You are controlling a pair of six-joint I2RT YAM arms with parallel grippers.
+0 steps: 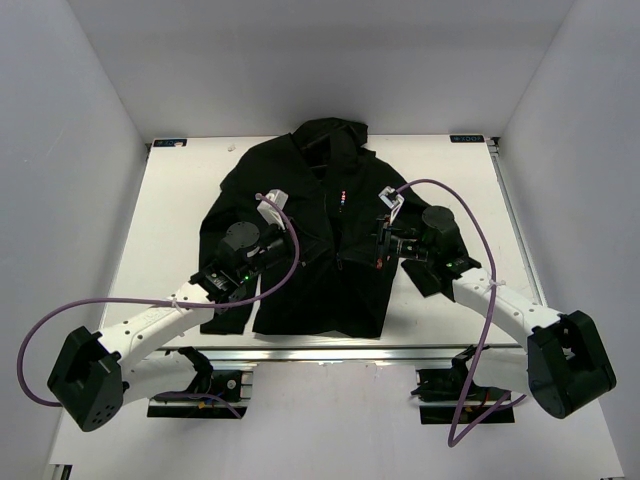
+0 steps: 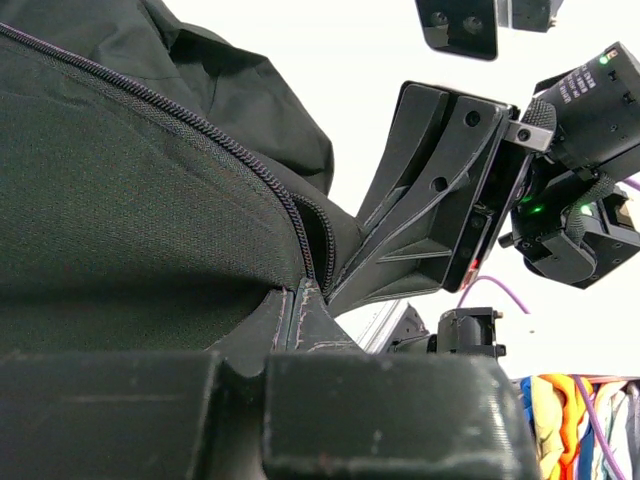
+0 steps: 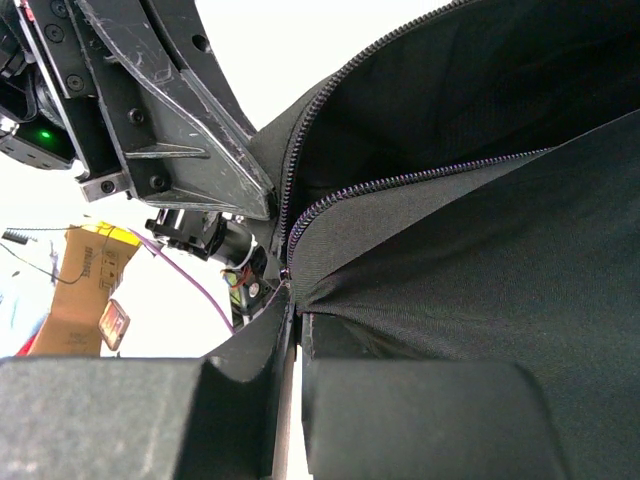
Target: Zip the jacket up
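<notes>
On the white table between grey walls, the jacket lies spread.

You're looking at a robotics lab cell: a flat white table boxed in by plain white wall panels. You can spot a brown cardboard box in the background.

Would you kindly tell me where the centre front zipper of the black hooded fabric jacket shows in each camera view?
Top external: the centre front zipper runs down the middle of the black hooded fabric jacket.
Left wrist: the zipper slants from upper left to centre.
Right wrist: the zipper forks up and right from lower centre.
Shared landmark: the right end effector, pinching fabric at the zipper.
</notes>
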